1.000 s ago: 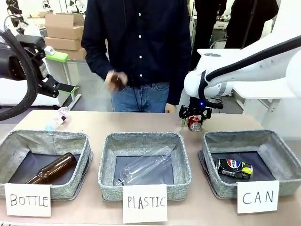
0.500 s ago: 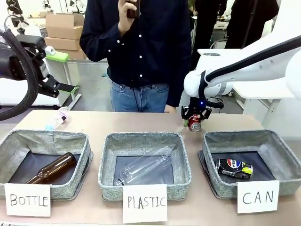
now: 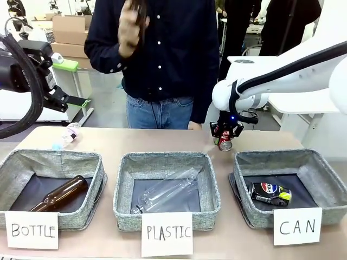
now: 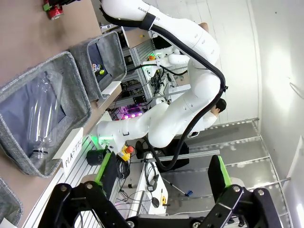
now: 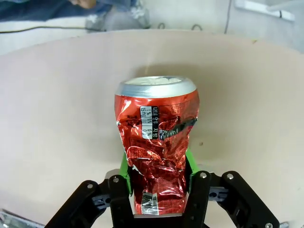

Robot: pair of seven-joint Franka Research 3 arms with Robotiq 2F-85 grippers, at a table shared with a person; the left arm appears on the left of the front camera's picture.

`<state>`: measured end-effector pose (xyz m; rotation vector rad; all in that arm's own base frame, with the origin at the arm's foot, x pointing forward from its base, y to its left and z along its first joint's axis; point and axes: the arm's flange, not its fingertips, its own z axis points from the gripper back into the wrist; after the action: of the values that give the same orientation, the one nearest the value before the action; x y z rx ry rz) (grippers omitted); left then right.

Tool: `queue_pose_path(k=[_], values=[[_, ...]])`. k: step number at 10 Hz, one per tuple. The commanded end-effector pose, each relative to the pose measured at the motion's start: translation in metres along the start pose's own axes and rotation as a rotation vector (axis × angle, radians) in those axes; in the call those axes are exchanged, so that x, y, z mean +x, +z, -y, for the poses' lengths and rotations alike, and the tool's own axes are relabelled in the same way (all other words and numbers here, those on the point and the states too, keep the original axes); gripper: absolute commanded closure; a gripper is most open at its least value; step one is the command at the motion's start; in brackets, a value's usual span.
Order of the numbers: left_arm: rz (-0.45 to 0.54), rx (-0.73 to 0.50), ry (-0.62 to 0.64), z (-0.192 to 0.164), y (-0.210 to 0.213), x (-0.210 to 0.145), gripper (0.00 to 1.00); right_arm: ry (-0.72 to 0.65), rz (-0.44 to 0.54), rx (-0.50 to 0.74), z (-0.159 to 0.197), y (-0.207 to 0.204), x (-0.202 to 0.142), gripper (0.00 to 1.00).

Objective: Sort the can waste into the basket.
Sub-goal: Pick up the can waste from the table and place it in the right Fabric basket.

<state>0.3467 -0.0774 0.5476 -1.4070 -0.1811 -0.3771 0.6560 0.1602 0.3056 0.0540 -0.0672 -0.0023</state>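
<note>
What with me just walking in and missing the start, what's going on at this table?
The robot is sorting cans. Its right gripper is shut on a crushed red metal can near the far edge of the table, beyond the grey woven basket signed CAN. A dented black metal can already lies in that basket. The left gripper is open and holds nothing. A person stands across the table, one hand raised.

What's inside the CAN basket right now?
One dented black can lies on its side on the dark floor of the CAN basket. The near wall and sign hide the front strip. The red can is outside, in the right claw.
</note>
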Motion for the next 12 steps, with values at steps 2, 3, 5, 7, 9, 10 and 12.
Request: queue_pose_path(k=[2, 3, 5, 7, 9, 10, 12], values=[[0.009, -0.02, -0.005, 0.004, -0.001, 0.001, 0.0, -0.019, 0.014, -0.045, 0.0, 0.005, 0.002, 1.0], [0.009, -0.02, -0.005, 0.004, -0.001, 0.001, 0.0, -0.023, 0.017, -0.046, 0.001, 0.007, 0.001, 1.0], [0.009, -0.02, -0.005, 0.004, -0.001, 0.001, 0.0, -0.005, 0.017, -0.026, 0.005, 0.025, -0.009, 1.0], [0.009, -0.02, -0.005, 0.004, -0.001, 0.001, 0.0, 0.046, 0.005, 0.064, 0.015, 0.103, -0.06, 1.0], [0.009, -0.02, -0.005, 0.004, -0.001, 0.001, 0.0, 0.139, -0.029, 0.086, 0.032, 0.168, -0.135, 1.0], [0.009, -0.02, -0.005, 0.004, -0.001, 0.001, 0.0, 0.189, -0.053, 0.124, 0.047, 0.191, -0.177, 1.0], [0.009, -0.02, -0.005, 0.004, -0.001, 0.001, 0.0, 0.278, -0.126, 0.139, 0.077, 0.199, -0.241, 1.0]])
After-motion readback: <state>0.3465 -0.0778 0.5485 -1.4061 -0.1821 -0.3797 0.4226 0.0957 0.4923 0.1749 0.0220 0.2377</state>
